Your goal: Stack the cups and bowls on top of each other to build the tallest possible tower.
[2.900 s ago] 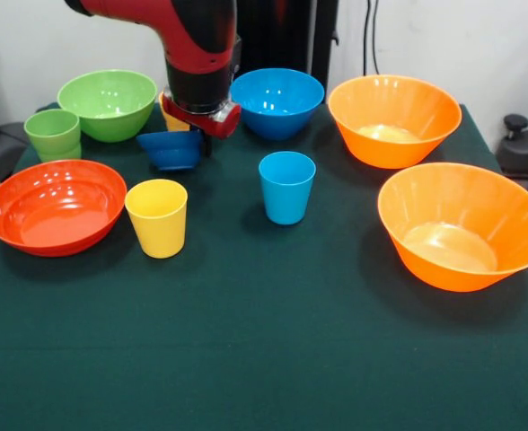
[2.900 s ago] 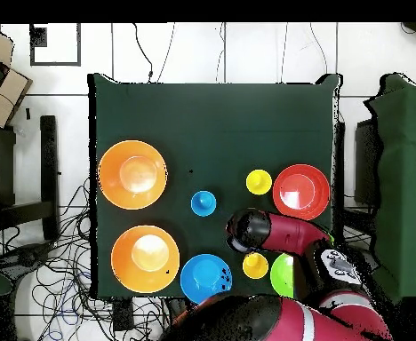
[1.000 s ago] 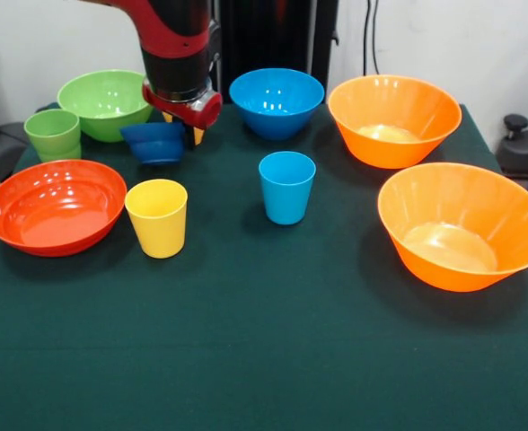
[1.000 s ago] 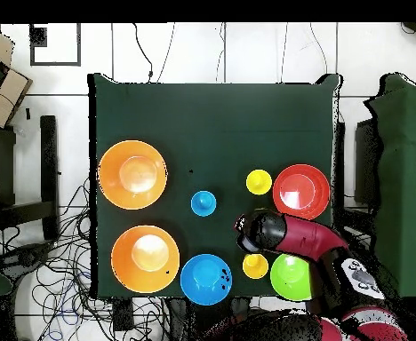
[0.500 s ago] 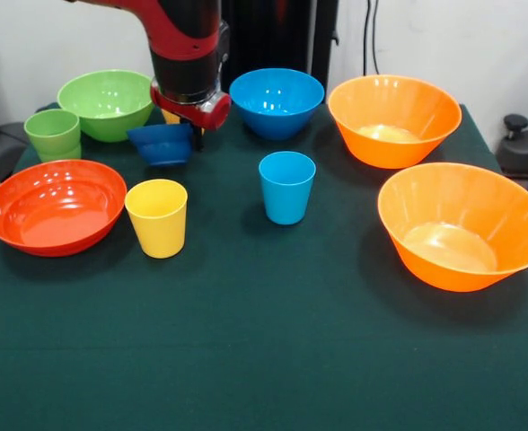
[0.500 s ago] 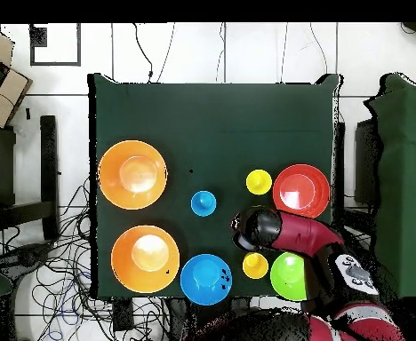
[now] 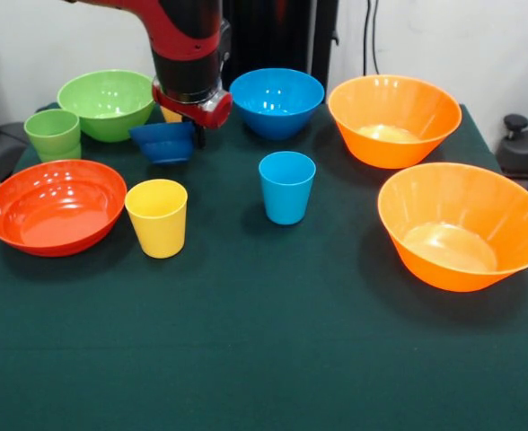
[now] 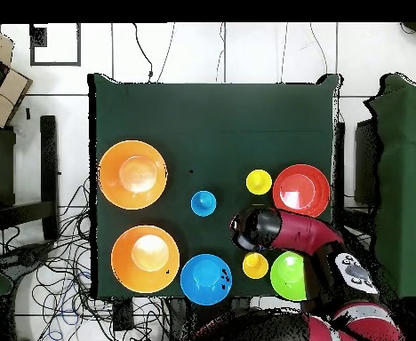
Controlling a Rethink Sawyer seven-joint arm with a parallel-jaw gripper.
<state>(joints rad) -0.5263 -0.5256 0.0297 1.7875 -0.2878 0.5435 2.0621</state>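
In the front view, going left to right, a wide glossy red-orange plastic bowl (image 7: 55, 206) sits at about nine o'clock on the dark green cloth-covered table (image 7: 273, 350). Behind it, toward ten o'clock, stand two small green plastic cups (image 7: 53, 134), one inside the other, touching or just beside a round green plastic bowl (image 7: 108, 103). A yellow tapered plastic cup (image 7: 157, 216) stands upright just right of the red-orange bowl.

Toward eleven o'clock the red and black arm (image 7: 189, 45) comes down from above. Its gripper (image 7: 185, 121) is clamped on the rim of a small dark blue plastic bowl (image 7: 164, 142), which hangs slightly tilted; whether it clears the cloth I cannot tell. A second yellow cup (image 7: 171, 114) peeks out behind the gripper.

At the centre a light blue plastic cup (image 7: 286, 186) stands upright. At twelve o'clock behind it is a medium light blue plastic bowl (image 7: 277, 101). At one o'clock sits a large orange plastic bowl (image 7: 394, 118), and at three o'clock a second large orange bowl (image 7: 462, 224). The green cups are stacked; most other pieces stand apart.
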